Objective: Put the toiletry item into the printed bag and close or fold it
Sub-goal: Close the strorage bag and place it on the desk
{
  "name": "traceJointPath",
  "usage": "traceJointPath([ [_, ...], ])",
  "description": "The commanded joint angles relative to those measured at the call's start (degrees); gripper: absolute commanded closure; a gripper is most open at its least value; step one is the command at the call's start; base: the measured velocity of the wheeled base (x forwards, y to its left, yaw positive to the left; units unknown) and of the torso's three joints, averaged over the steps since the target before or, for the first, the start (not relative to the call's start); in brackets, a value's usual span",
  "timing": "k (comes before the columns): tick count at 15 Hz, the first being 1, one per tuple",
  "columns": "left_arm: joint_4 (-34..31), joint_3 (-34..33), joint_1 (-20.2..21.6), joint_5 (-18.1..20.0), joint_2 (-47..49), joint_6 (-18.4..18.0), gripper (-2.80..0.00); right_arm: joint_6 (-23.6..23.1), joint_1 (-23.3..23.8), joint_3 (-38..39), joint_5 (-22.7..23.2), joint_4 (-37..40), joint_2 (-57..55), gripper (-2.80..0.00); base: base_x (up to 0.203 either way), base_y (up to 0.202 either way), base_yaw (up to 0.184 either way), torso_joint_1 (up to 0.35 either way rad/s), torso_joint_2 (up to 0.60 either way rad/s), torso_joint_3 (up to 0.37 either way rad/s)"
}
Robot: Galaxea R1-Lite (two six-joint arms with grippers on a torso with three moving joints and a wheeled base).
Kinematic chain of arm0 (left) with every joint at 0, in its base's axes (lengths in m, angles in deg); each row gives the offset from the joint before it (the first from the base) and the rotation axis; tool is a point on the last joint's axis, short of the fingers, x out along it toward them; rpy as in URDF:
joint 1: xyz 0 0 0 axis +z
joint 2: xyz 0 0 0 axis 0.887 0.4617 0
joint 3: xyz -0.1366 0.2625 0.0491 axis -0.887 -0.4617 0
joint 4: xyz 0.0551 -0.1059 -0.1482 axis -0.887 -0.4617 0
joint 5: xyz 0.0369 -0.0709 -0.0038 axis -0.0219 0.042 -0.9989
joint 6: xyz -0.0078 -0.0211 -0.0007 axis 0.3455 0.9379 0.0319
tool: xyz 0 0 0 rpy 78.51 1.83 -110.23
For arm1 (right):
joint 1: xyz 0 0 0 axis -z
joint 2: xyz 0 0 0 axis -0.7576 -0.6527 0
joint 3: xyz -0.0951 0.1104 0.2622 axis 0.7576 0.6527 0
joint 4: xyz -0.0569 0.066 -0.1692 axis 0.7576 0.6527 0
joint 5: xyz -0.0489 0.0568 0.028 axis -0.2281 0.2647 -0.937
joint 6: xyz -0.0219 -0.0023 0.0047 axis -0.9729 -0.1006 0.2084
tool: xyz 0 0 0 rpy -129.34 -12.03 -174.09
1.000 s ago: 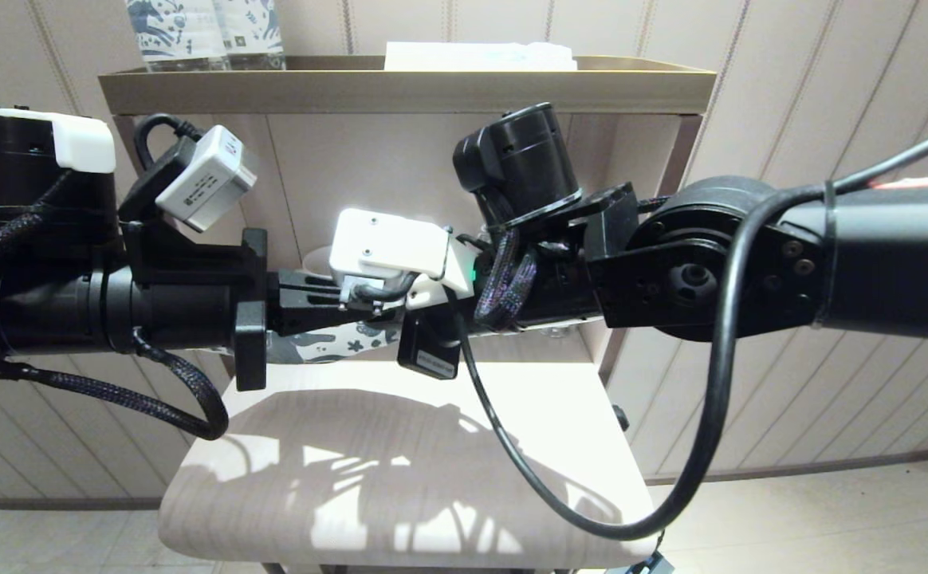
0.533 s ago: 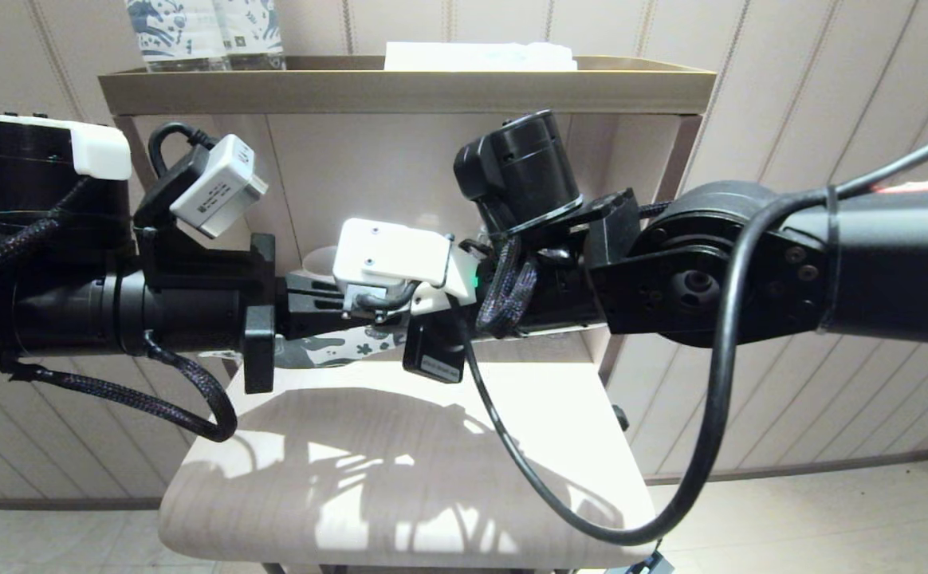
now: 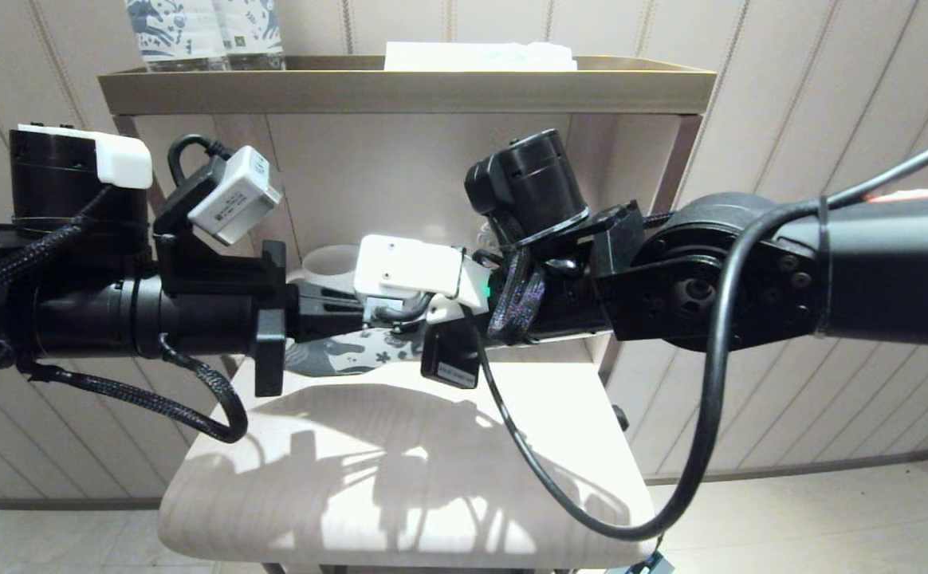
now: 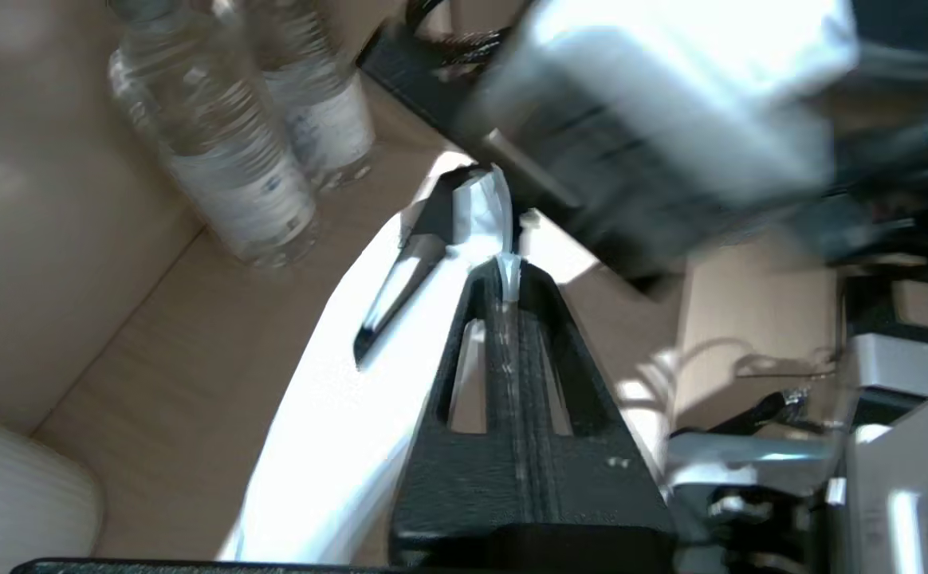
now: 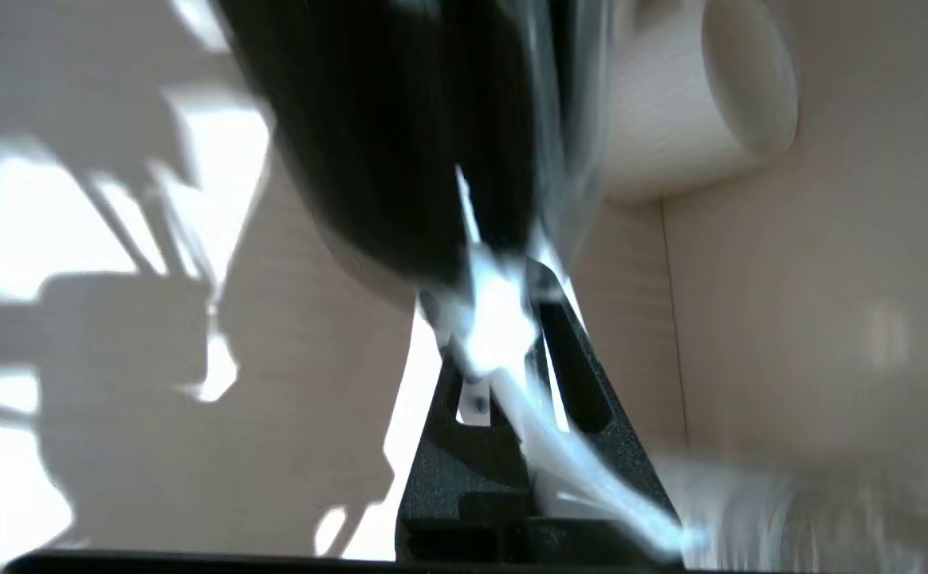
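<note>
Two grippers, meeting in the middle, above the pale table (image 3: 400, 478) and under the brown shelf (image 3: 400, 89). Left gripper (image 3: 352, 307) reaching in from the left, black fingers (image 4: 512, 375) pressed together, pinching one edge of the printed bag (image 3: 352, 353). Right gripper (image 5: 504, 319) coming in from the right, fingers (image 5: 591, 414) shut tight too, clamped on something thin and white; bag or toothbrush, cannot tell which. Printed bag hanging between both grippers, just over the far part of the table, blue horse and flower marks showing on its low side. Bright white from the left wrist view (image 4: 368, 383), stretched out long beside the fingers. Toiletry item not clear anywhere; maybe inside the bag, cannot tell. Round white cup (image 3: 335, 267) on the far side, behind the grippers, near the back wall. Same cup lying big in the right wrist view (image 5: 695, 104). Clear water bottles (image 4: 225, 159) standing side by side, well apart from the bag. More bottles (image 3: 205, 32) up on the shelf, far left, and a flat white packet (image 3: 480, 56) up there in the middle.
</note>
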Motion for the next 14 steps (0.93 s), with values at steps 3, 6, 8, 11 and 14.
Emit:
traceJointPath([
  [3, -0.06, -0.1, 0.0, -0.22, 0.22, -0.09, 0.0, -0.55, -0.27, 0.07, -1.17, -0.24, -0.22, 0.0, 0.0, 0.0, 0.0, 0.0, 0.0, 0.0],
  [6, -0.06, -0.17, 0.0, -0.22, 0.31, -0.09, 0.0, -0.55, -0.36, -0.11, -1.35, -0.24, -0.39, 0.0, 0.0, 0.0, 0.0, 0.0, 0.0, 0.0],
  [8, 0.03, -0.01, 0.0, -0.22, 0.66, -0.09, 0.0, -0.55, -0.27, -0.11, -1.44, -0.24, -0.48, 0.0, 0.0, 0.0, 0.0, 0.0, 0.0, 0.0],
  [11, 0.08, 0.65, 0.0, -0.22, 0.95, 0.26, 0.0, -0.47, -0.18, -0.02, -1.35, -0.16, -0.13, 0.0, 0.0, 0.0, 0.0, 0.0, 0.0, 0.0],
  [14, 0.03, 0.87, 0.0, -0.31, 2.06, 0.44, 0.0, 0.09, 1.02, -0.11, -0.79, -0.13, 0.02, 0.0, 0.0, 0.0, 0.0, 0.0, 0.0, 0.0],
])
